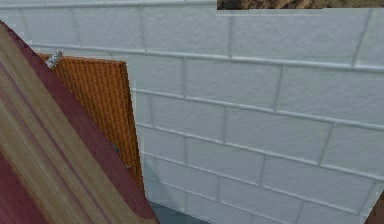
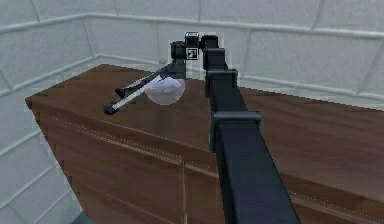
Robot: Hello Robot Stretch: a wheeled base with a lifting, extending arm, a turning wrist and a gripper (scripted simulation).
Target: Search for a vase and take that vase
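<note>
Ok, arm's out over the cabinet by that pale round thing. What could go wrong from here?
1. The end effector is right at the pale round thing on the cabinet. I can't tell whether it is held, so lifting might leave it behind or tip it.
2. The wall stands close behind the cabinet, so reaching farther may strike it.

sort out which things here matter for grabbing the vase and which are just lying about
For the job: pale round thing, possibly the vase, by the jaws (cannot tell if held); dark arm.
Just there: wooden cabinet; orange-brown panel; white block wall.
</note>
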